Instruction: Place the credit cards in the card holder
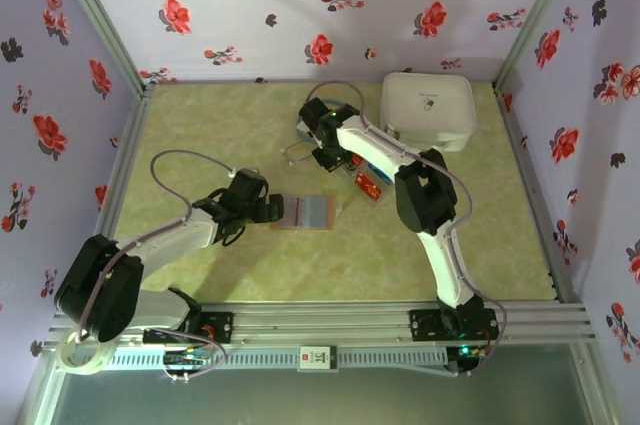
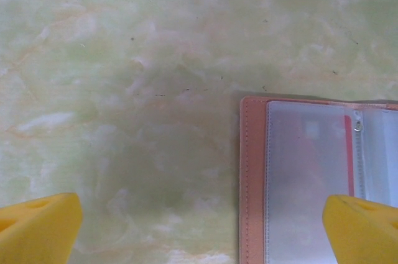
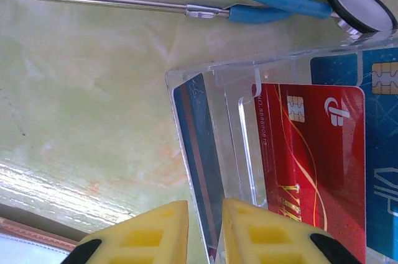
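The green marbled table [image 1: 250, 265] carries a white case [image 1: 428, 110] at its far right corner. Near the middle lies the card holder [image 1: 305, 212], opened flat with its greyish sleeves [image 2: 305, 177] facing up. The left gripper [image 2: 199, 220] hangs just beside it, jaws spread wide and empty, one yellow finger over the holder's page and the other over bare table. Farther back, a clear stand [image 3: 230, 90] keeps the credit cards [image 3: 348, 121]: a red card [image 3: 311, 171] with a chip facing out behind the plastic, a blue card [image 3: 382, 171] next to it, and a dark striped card [image 3: 198, 133] standing on edge in the front slot. The right gripper [image 3: 204, 214] straddles that striped card, its fingers set to a narrow slit on either side; whether the pads already bear on it I cannot tell (a sliver of gap seems to show on the left). The step in hand looks like the pick. It is best to finish the squeeze squarely on the card's faces, then lift straight along the slot so the light stand is neither dragged nor tipped. The right wrist view gives the slot, the chips and a blue stethoscope [image 3: 267, 6] beyond the stand. The overhead view gives the lie of stand and holder, near each other but apart. The left wrist view shows a red edge tucked inside one sleeve, just a thin line in the overhead view.
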`<state>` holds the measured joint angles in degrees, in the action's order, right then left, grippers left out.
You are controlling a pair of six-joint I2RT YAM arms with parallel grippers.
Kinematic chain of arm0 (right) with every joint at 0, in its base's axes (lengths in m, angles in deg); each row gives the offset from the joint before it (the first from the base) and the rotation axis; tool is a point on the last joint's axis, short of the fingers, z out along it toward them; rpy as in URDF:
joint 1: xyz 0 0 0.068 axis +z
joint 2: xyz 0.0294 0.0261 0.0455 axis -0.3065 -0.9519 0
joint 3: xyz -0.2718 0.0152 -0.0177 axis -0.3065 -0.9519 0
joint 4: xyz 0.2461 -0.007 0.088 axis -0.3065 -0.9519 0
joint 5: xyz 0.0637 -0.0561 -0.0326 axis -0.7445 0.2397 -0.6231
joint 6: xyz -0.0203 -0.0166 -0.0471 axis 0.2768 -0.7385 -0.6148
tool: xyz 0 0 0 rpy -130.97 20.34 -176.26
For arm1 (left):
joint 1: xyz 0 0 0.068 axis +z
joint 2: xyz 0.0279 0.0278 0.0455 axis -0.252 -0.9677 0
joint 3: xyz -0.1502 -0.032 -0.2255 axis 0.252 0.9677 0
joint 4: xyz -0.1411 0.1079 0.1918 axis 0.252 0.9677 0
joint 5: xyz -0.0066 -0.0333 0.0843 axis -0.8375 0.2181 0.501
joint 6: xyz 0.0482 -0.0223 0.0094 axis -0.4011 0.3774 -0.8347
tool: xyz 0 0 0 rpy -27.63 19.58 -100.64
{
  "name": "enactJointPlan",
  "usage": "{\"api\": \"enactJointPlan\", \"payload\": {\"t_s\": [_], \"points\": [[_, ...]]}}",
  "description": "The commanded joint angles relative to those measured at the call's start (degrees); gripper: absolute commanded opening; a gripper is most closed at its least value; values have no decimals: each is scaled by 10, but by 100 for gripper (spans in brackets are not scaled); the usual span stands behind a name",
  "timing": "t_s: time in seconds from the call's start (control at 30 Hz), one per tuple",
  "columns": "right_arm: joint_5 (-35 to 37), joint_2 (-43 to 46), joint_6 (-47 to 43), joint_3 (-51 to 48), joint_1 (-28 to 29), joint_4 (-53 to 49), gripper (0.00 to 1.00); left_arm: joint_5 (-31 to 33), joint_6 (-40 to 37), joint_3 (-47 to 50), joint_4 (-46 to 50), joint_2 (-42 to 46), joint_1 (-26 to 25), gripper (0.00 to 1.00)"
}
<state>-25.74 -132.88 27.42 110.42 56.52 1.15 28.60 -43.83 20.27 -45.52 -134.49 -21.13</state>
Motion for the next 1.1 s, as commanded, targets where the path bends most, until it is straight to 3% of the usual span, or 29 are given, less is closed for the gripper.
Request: {"api": "enactJointPlan", "payload": {"t_s": [0.0, 0.3, 0.7, 0.93, 1.07], "points": [[2, -20, -13, 15, 2, -18, 21, -3, -8, -9, -4, -6, 5, 100], [0, -23, -13, 17, 2, -17, 12, -3, -7, -9, -5, -8, 4, 100], [4, -26, -18, 32, 2, -24, 13, -10, -7, -9, -14, -19, 5, 100], [5, -28, -21, 38, 2, -28, 0, -11, -7, -10, -17, -24, 5, 100], [9, -19, -23, 43, 2, -33, 0, -11, -7, -9, -18, -24, 5, 100]]}}
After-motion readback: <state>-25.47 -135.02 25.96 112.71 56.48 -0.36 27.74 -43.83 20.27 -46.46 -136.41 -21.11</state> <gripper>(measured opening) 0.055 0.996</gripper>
